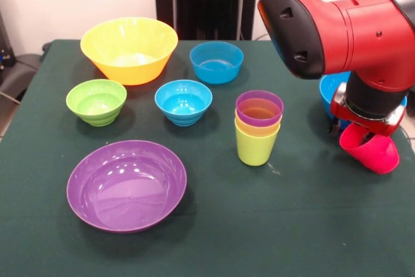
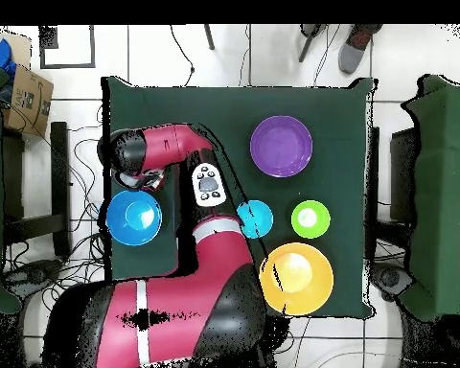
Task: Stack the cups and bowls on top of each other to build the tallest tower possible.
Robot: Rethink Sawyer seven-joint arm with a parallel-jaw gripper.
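Nearest the front camera lies the wide shallow purple bowl (image 1: pixel 126 185), upright and empty on the green worktop (image 1: pixel 272 225), untouched by any stacking so far. Behind it and to the right in the front view stands the tower (image 1: pixel 258 128), which at present amounts to three nested tumblers: the lime green cup (image 1: pixel 256 147) at the bottom, a yellow cup (image 1: pixel 257 126) showing only as a band above it, and a purple cup (image 1: pixel 259 108) on top, all mouths up with the column's long axis vertical. The red cup (image 1: pixel 369 149) is off at the right edge of that view, with the open jaws of the gripper (image 1: pixel 367 121) at its rim; it lies tilted, its long axis slanting, closed base toward the lower right and its mouth up against the gripper. It seems to be resting on the worktop, though I cannot be sure of that. By my reckoning the task is under halfway: three cups are nested, the fourth is not yet grasped and well apart from the tower, and no bowl has joined. The large yellow-orange bowl (image 1: pixel 129 48), small green bowl (image 1: pixel 96 100) and two small blue bowls (image 1: pixel 183 101) (image 1: pixel 216 61) sit separately, each upright. The large blue bowl (image 2: pixel 133 217) shows plainly from overhead, and only as a sliver behind the arm (image 1: pixel 337 27) in the front view. The red cup would need righting before it nests.
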